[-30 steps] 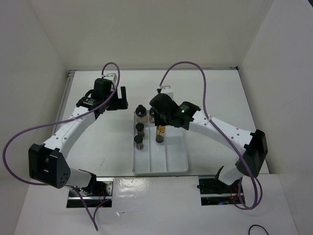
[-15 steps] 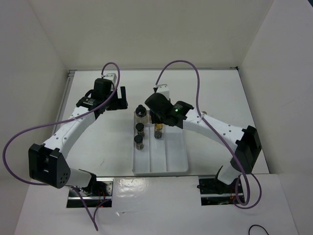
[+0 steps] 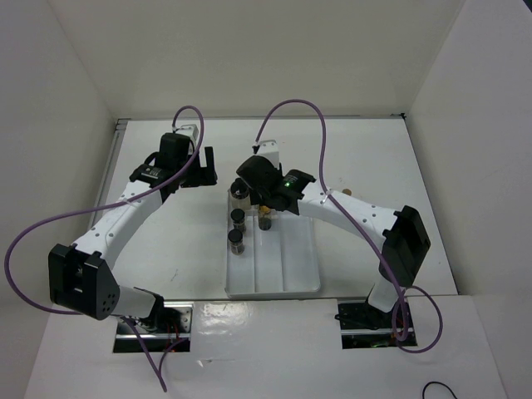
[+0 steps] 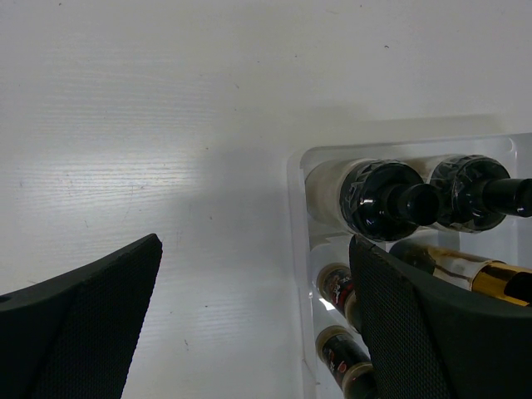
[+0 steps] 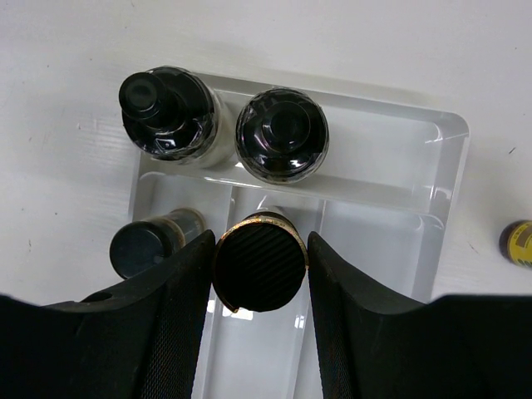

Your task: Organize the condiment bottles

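Since a second ago my right gripper has carried the amber bottle deeper along the tray, jaws clamped on its cap. Placing step, I judge; next, lower and release. Just left stands a short dark bottle, ahead the wide bottles, far right a yellow bottle on the white table. White walls surround it. My left gripper hangs wide open and empty.

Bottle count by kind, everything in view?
wide black-capped bottles: 2
short dark bottles: 2
amber bottle, gripped in the right pincer: 1
yellow bottle, outside the tray: 1
total: 6
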Available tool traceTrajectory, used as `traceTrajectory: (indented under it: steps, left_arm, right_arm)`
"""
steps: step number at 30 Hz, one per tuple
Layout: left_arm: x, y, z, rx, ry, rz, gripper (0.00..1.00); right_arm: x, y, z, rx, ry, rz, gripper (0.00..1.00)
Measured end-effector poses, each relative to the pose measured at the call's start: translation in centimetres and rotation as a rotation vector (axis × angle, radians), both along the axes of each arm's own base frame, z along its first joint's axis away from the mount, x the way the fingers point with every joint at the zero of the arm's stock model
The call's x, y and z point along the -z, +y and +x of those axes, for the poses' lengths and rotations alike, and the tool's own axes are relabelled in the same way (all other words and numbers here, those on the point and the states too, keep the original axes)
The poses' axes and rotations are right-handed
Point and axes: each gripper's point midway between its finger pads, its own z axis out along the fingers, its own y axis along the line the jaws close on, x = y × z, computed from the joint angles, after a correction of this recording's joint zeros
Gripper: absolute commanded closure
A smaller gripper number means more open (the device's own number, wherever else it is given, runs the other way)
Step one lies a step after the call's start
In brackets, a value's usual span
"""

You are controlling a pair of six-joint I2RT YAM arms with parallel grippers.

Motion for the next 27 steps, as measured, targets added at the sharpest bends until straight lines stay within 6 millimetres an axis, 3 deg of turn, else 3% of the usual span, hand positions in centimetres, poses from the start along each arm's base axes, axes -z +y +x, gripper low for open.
traceTrajectory:
  steps: [3,9,13,16,20,24,25,27]
  left_arm:
    - [0.0,0.0,0.0,0.0,0.0,0.0,0.01]
    - [0.0,0.0,0.0,0.0,0.0,0.0,0.01]
    - [0.0,0.0,0.0,0.0,0.0,0.0,0.01]
    - [0.0,0.0,0.0,0.001,0.0,0.0,0.01]
    - [0.0,0.0,0.0,0.001,0.0,0.0,0.01]
    - [0.0,0.0,0.0,0.0,0.0,0.0,0.01]
    - [0.1,0.0,0.0,0.001,0.001,0.0,0.01]
    - [0.1,0.0,0.0,0.0,0.002,0.0,0.01]
  right_arm:
    - [0.0,0.0,0.0,0.003,0.0,0.002,0.9]
    - [0.1,0.0,0.0,0.007,0.001,0.005,0.48]
    - [0.4,0.0,-0.1,0.014,0.006,0.013,0.13]
    - [0.8,-0.1,-0.3,0.017,0.017,0.01,0.01]
    - [-0.4,-0.1,-0.5,0.012,0.007,0.041,0.01]
    - [-3.9,-0.8,-1.0,0.01,-0.041,0.108,0.01]
    - [-5.0,-1.1,-1.2,0.01,-0.056,0.127,0.37]
    - [-7.4,-1.7,-1.4,0.01,-0.095,0.167,0.78]
